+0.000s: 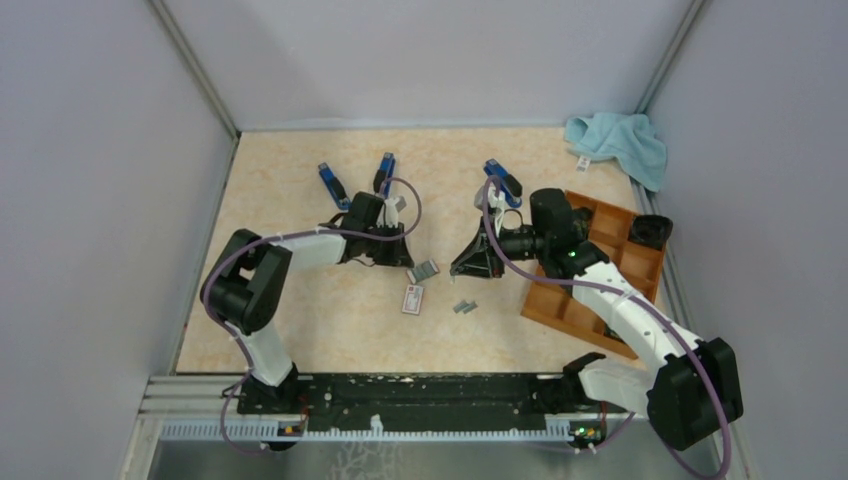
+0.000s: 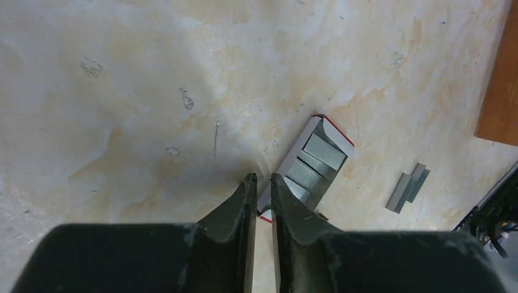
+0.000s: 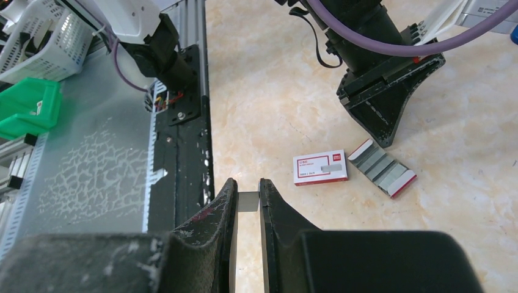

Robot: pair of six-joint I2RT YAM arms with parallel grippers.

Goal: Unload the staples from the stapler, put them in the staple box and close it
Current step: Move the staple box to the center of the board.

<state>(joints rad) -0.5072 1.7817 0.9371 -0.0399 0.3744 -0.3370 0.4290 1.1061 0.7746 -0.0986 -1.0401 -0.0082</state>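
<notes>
We list staples (image 3: pixel 247 202): one strip pinched crosswise in our right pincer (image 3: pixel 247 184); left pincer (image 2: pixel 262 179) pressed together.

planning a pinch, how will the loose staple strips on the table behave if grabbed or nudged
The strips look thin, flat and metallic, so probably stiff and light, sliding easily on the smooth table. Lying flat, they offer little edge, so a pinch may slip. Joined staples might snap apart if squeezed hard.

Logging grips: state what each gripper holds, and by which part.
Right gripper: a short staple strip, pinched by opposite sides near the jaws' tips. Left gripper: nearly shut beside the staple tray; a hold cannot be told.
</notes>
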